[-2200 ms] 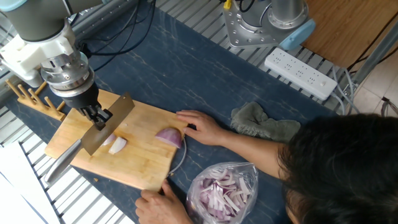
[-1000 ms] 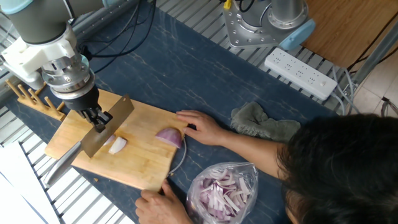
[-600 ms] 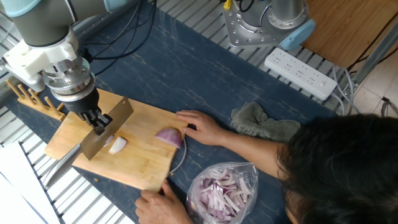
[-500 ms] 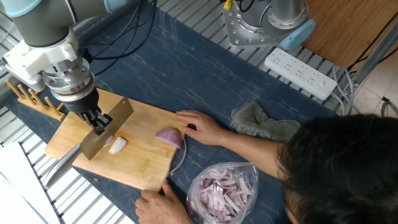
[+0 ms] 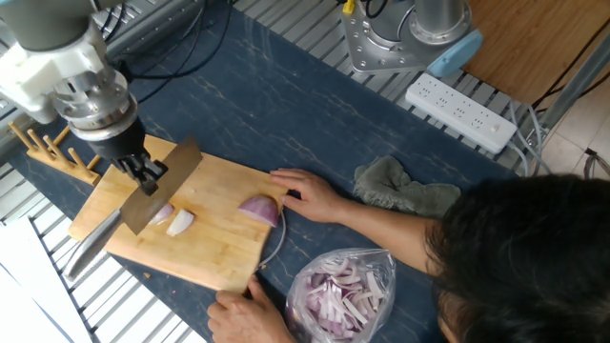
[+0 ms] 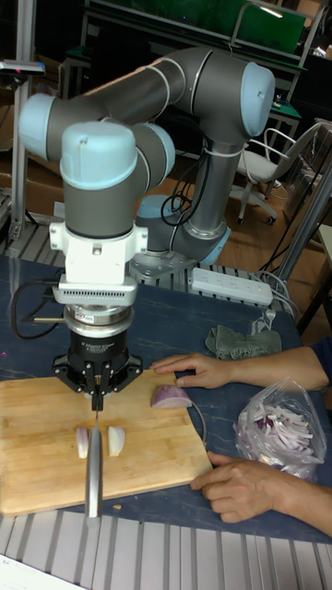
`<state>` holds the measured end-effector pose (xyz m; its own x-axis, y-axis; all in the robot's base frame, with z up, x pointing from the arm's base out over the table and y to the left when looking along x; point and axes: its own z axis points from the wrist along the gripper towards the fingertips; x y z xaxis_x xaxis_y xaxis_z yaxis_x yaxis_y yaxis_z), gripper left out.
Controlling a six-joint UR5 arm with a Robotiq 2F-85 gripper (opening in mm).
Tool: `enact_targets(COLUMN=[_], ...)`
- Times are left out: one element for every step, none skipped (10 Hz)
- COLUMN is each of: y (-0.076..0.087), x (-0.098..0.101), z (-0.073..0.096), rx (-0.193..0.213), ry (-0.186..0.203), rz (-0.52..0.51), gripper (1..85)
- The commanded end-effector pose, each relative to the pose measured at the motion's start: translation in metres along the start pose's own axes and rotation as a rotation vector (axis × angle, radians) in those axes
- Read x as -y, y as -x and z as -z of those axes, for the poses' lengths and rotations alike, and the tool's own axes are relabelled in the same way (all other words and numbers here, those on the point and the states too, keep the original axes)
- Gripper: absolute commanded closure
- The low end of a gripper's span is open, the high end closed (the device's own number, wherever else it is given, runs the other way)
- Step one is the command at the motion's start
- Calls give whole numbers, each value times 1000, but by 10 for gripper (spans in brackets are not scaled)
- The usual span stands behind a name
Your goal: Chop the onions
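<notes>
- The onions lie on the cutting board (image 5: 214, 250): two pale pink-white slices (image 6: 100, 441) side by side, and one purple half-dome (image 5: 258, 210) well apart from them, near the board's far edge.
- In the tall fixed view the slices stand with their long axes running toward the camera, one on each side of the blade; the half-dome sits flat side down, dome up.
- The hand (image 5: 145, 172) is closed on a knife (image 6: 92, 468) at its spine; the blade points down between the two slices, its handle toward the board's near edge.
- In the fixed view the blade hides part of the left slice, so I cannot tell whether its edge touches the board.
- Two human hands steady the board: one (image 5: 307, 195) flat beside the half-dome, one (image 5: 246, 317) at the board's corner.
- One clear bag of onion strips (image 5: 341, 291) lies on the table (image 5: 286, 105), beside the board.
</notes>
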<state>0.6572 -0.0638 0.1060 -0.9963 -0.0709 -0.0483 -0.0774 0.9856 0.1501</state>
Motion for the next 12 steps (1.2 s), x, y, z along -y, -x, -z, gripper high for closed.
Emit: enact_targets(y=[0, 3, 8, 12, 14, 15, 14, 14, 14, 14, 15, 18], x=[-17, -18, -12, -13, -13, -18, -19, -22, -25, -30, -36, -39], z=[12, 7, 0, -7, -12, -14, -12, -12, -11, -11, -11, -13], rx=[-14, -5, 13, 29, 38, 43, 36, 34, 32, 25, 22, 22], ry=[12, 7, -26, -37, -48, -48, -57, -50, -42, -36, -30, -30], rz=[-20, -3, 40, 77, 94, 89, 85, 77, 67, 54, 43, 40], gripper=[847, 847, 847, 847, 847, 847, 847, 847, 847, 847, 847, 847])
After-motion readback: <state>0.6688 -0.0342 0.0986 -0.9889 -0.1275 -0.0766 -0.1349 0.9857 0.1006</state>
